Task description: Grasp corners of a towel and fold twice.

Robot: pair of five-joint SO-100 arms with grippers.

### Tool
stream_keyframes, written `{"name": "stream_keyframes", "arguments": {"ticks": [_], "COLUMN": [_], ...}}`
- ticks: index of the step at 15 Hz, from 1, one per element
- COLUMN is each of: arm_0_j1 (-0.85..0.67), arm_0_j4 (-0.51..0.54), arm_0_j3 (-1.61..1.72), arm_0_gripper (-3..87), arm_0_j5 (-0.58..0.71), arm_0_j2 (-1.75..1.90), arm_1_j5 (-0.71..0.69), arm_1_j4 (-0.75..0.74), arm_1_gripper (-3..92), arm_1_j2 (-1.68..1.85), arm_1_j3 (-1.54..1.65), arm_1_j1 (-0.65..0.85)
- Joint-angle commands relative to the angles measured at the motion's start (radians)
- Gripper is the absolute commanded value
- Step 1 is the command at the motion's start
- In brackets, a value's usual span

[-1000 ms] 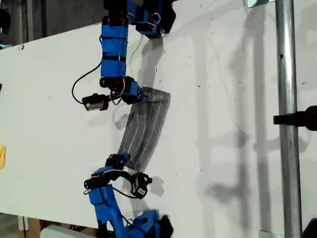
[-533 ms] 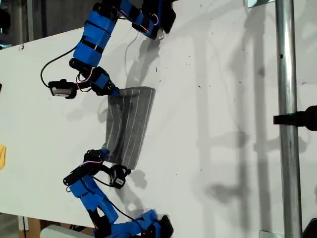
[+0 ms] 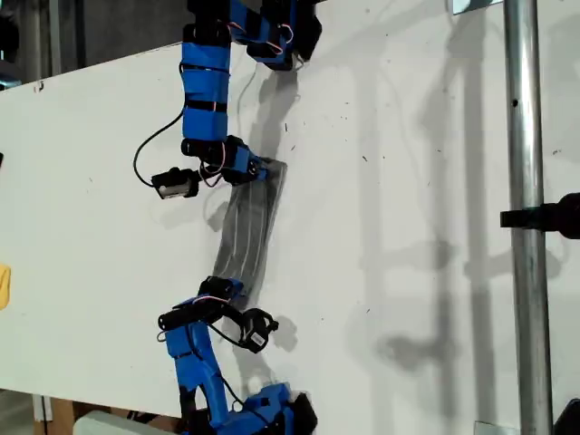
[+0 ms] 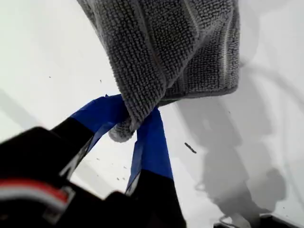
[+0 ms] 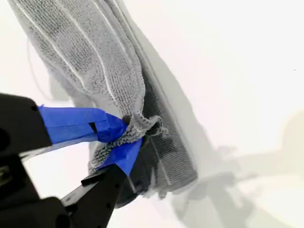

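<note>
While both pincers hold cloth, the entry runs from the wrist cameras outward.

Item, my first gripper (image 4: 135, 124): blue-taped jaws closed on a bunched corner of the towel (image 4: 166, 47), whose grey looped pile hangs clear of the white table (image 4: 42, 61) and casts a shadow on it.

Item, my second gripper (image 5: 126, 135): jaws likewise pinched on a gathered towel (image 5: 95, 66) corner, pale stripes running away from the grip, a darker layer lying beneath.

Item, exterior view: the towel (image 3: 249, 222) spans as a narrow, slack band at centre-left of the frame, between an upper gripper (image 3: 258, 170) and a lower gripper (image 3: 227, 288). Which of these is first or second cannot be told from the wrist views. The table (image 3: 408, 227) is otherwise bare white; a metal pole (image 3: 526, 208) stands at the right edge and a small yellow thing (image 3: 4, 285) at the left edge.

Step judged: a fold in progress, corners lifted and carried. Next move calls for laying the held edge evenly onto the opposite edge, both arms keeping pace, before any release.
</note>
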Motion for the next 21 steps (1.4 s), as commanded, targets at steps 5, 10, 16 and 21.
{"name": "stream_keyframes", "arguments": {"ticks": [5, 10, 16, 21], "arm_0_j1": [-0.089, -0.219, -0.189, -0.163], "arm_0_j4": [-0.129, -0.137, -0.097, 0.063], "arm_0_j3": [0.198, 0.169, 0.135, 0.120], "arm_0_gripper": [-2.7, -2.7, -2.4, 31.3], "arm_0_j5": [-0.005, 0.106, 0.074, 0.041], "arm_0_j2": [0.115, 0.106, 0.029, 0.167], "arm_1_j5": [0.052, 0.031, 0.038, 0.055], "arm_1_j4": [-0.077, -0.066, -0.032, 0.117], "arm_1_gripper": [-0.2, -0.2, -0.2, 27.0], "arm_1_j2": [-0.080, -0.081, -0.083, 0.069], "arm_1_j3": [-0.032, -0.044, -0.005, -0.020], "arm_1_j1": [-0.046, -0.002, -0.005, 0.000]}}
